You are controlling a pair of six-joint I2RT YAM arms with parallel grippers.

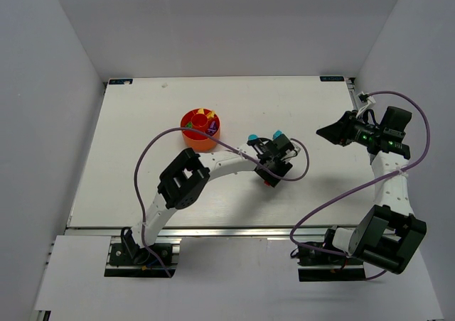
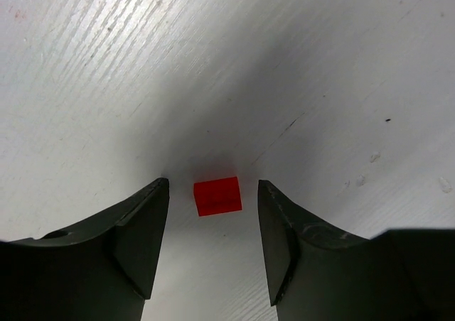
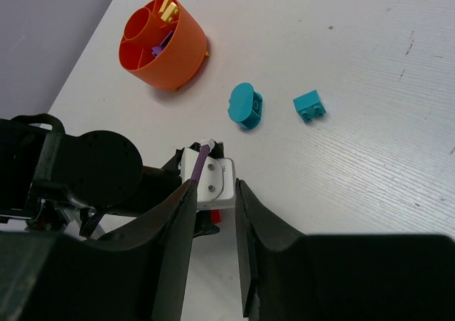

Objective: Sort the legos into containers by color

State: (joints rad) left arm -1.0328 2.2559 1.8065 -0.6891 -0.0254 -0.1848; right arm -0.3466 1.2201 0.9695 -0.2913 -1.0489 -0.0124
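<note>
A small red brick (image 2: pixel 217 196) lies on the white table between the fingertips of my left gripper (image 2: pixel 212 185), which is open and low around it, not touching it. From above, the left gripper (image 1: pixel 271 175) is right of the table's centre, with the red brick (image 1: pixel 270 183) at its tip. The orange tub (image 1: pixel 201 128) stands at the back left and holds yellow and purple pieces. A teal rounded piece (image 3: pixel 245 106) and a teal brick (image 3: pixel 309 106) lie just behind the left gripper. My right gripper (image 3: pixel 212 187) is mostly shut and empty, raised at the right (image 1: pixel 333 131).
The left arm's purple cable (image 1: pixel 153 147) loops over the table left of the tub. The right arm's cable (image 1: pixel 334 197) hangs over the front right. The table's near edge (image 1: pixel 213 229) runs beneath the left arm.
</note>
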